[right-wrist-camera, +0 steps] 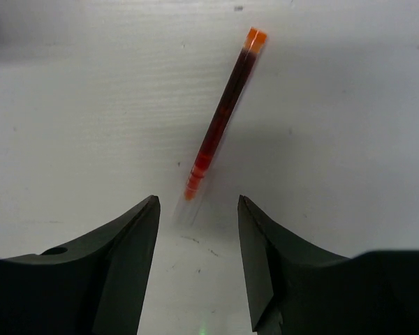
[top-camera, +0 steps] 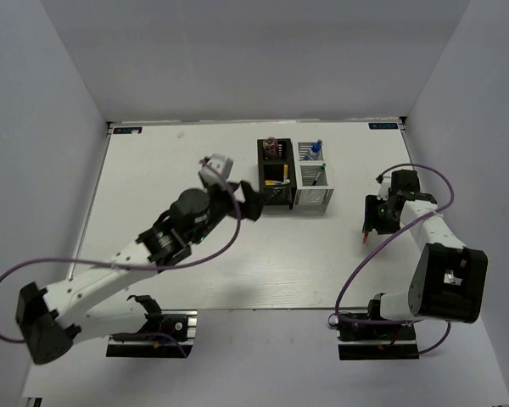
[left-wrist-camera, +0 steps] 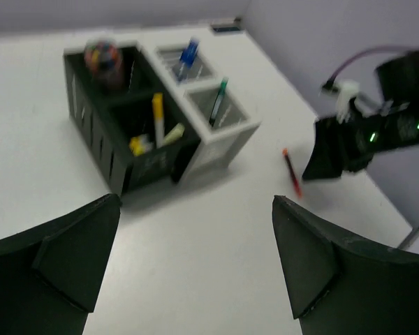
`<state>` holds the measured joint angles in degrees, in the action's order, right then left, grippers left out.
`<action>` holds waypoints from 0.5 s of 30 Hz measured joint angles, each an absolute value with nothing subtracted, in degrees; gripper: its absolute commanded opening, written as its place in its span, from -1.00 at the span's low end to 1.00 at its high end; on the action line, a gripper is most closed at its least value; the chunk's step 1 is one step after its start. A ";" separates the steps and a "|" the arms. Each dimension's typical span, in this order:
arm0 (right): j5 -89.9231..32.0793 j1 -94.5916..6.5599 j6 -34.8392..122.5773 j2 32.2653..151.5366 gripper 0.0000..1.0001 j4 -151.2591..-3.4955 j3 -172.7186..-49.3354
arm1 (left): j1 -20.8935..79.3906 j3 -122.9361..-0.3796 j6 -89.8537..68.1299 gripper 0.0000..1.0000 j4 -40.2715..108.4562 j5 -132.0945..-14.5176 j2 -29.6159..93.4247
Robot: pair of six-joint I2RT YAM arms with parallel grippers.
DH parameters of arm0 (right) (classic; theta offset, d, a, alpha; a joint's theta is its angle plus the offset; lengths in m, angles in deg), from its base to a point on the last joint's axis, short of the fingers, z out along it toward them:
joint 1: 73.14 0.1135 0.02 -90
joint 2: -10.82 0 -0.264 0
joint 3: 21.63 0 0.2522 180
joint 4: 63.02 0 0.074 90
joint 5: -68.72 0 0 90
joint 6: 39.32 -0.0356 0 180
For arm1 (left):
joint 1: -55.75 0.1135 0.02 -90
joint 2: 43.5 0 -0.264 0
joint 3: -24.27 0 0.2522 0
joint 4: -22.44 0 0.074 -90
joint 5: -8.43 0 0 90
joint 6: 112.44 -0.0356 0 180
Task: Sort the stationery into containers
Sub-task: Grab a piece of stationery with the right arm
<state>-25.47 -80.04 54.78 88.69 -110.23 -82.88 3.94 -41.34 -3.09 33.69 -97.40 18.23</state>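
Dark fingers of the right gripper stand apart over the white table, holding nothing, with the near tip of a red pen just ahead of the gap between them. Lying flat and alone, the pen is well to the right of the two holders and slightly askew to the jaws' line.

Across the table, the left gripper hovers in front of the black holder, its jaws spread wide and empty. That holder stands side by side with the white holder, their walls touching. Yellow-ended white pens lean in its front compartment. A blurred, rounded item at the back may be the pink tube. The white holder carries a blue-capped bottle at the rear and a dark pen in front.

By its looks the red pen is light, stiff and smooth, and its round barrel would likely roll if nudged. The safest hold is probably across the barrel near mid-length, the fingers squared to it, so it hangs level for the drop into a slot.
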 measured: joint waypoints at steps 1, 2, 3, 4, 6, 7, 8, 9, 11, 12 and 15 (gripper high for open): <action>-25.20 -80.04 54.54 89.65 0.09 -110.26 -83.99 | 3.94 -37.61 -1.43 0.99 34.96 -97.58 14.78; -24.96 -80.04 54.34 90.43 0.09 -110.19 -84.98 | 3.94 -34.37 0.10 0.99 36.67 -97.91 11.76; -24.57 -80.04 54.02 91.26 0.09 -110.06 -86.02 | 3.94 -31.51 1.70 0.99 38.20 -98.30 9.23; -24.20 -80.04 53.75 92.34 0.09 -109.99 -87.05 | 3.94 -29.00 3.43 0.99 39.86 -98.76 6.96; -23.43 -80.04 53.01 95.50 0.06 -110.10 -89.67 | 3.94 -25.30 6.66 0.99 43.46 -100.07 3.00; -22.93 -80.04 52.73 97.49 0.06 -110.12 -90.83 | 3.94 -24.54 8.02 0.99 45.02 -100.57 1.82; -22.45 -80.04 52.20 99.42 0.06 -110.41 -92.04 | 3.94 -24.25 9.33 0.99 46.79 -101.16 0.90; -21.90 -80.04 51.59 101.84 0.03 -110.43 -93.15 | 3.94 -24.19 10.53 0.99 48.01 -101.80 0.31; -21.23 -80.04 50.69 105.23 0.00 -110.37 -93.81 | 3.94 -24.19 12.23 0.99 49.95 -102.56 -0.37; -20.99 -80.04 50.21 106.48 0.00 -110.69 -93.78 | 3.94 -24.19 12.93 0.99 50.89 -102.80 -0.43; -20.72 -80.04 48.97 108.33 -0.05 -111.65 -93.76 | 3.94 -24.19 14.46 0.99 53.50 -103.50 -0.21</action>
